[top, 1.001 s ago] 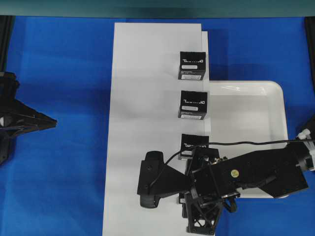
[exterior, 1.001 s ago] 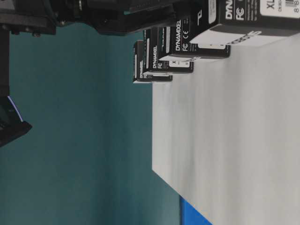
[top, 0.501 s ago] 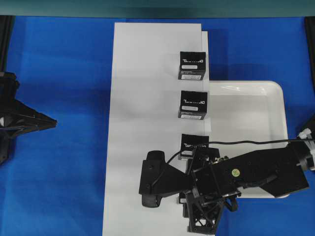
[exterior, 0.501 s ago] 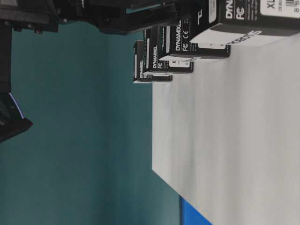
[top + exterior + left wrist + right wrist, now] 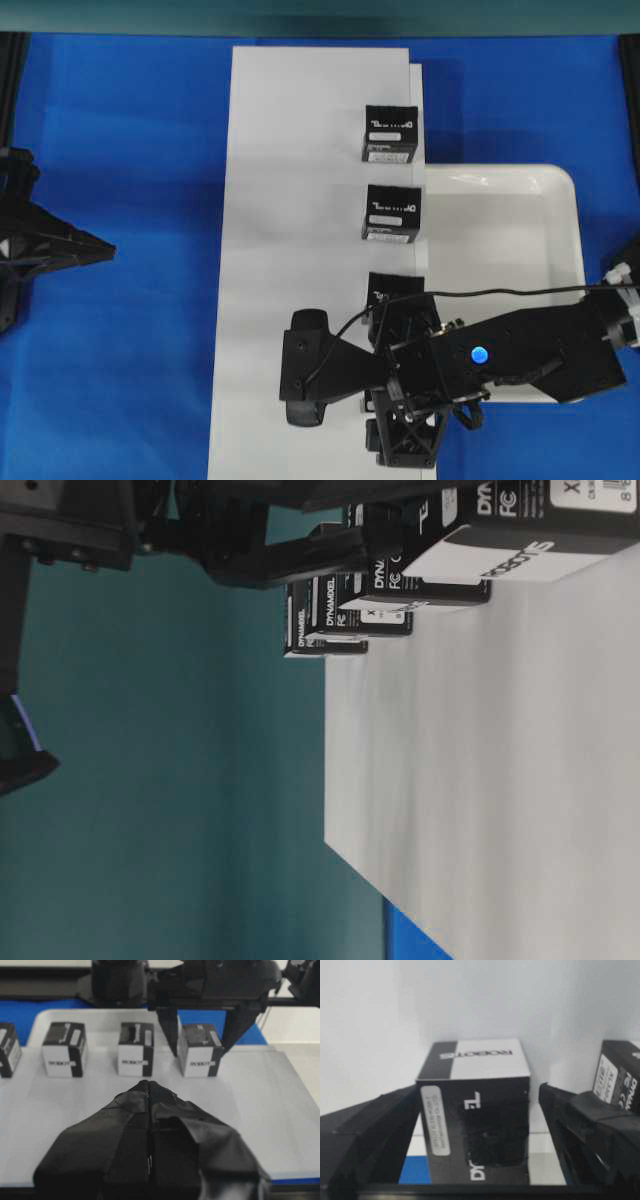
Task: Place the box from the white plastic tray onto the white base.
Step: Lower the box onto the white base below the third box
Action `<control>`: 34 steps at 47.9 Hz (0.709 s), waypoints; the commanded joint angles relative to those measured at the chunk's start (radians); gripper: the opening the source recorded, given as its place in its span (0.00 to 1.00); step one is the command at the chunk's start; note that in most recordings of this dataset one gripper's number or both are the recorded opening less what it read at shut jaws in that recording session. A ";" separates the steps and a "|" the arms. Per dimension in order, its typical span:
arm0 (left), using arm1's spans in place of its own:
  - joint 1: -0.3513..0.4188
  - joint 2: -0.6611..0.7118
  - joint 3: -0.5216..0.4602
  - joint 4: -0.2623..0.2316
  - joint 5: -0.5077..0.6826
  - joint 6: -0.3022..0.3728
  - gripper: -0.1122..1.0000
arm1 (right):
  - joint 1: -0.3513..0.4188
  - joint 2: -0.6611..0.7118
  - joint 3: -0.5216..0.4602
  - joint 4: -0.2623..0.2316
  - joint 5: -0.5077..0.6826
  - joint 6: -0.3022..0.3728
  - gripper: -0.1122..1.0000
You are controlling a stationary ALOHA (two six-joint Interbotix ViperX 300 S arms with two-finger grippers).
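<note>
The box [image 5: 475,1110], black with white lettering and a label strip, stands on the white base [image 5: 300,250] near its front right corner. My right gripper [image 5: 479,1091] straddles it with its jaws open; a gap shows at the right finger [image 5: 585,1130]. In the left wrist view the same box [image 5: 200,1051] sits between those two dark fingers. From overhead the right arm hides it. The white plastic tray [image 5: 500,220] lies right of the base, its visible part bare. My left gripper [image 5: 149,1085] is shut on nothing, out at the left [image 5: 100,250].
Three more identical boxes stand in a row along the base's right edge: the far one [image 5: 390,133], the middle one [image 5: 391,212], and a third [image 5: 395,290] just behind the right gripper. Blue cloth [image 5: 120,150] covers the table around the base.
My right gripper's jaws have spread apart, letting go of the box that now stands on the base. The left arm has not moved.
</note>
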 commanded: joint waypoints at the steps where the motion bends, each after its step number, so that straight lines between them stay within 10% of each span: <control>1: -0.002 0.005 -0.025 0.003 0.003 0.000 0.04 | 0.000 -0.006 -0.012 -0.003 -0.011 -0.003 0.99; 34: 0.002 -0.023 -0.026 0.003 0.035 0.000 0.04 | 0.000 -0.110 -0.249 -0.035 0.049 0.009 0.99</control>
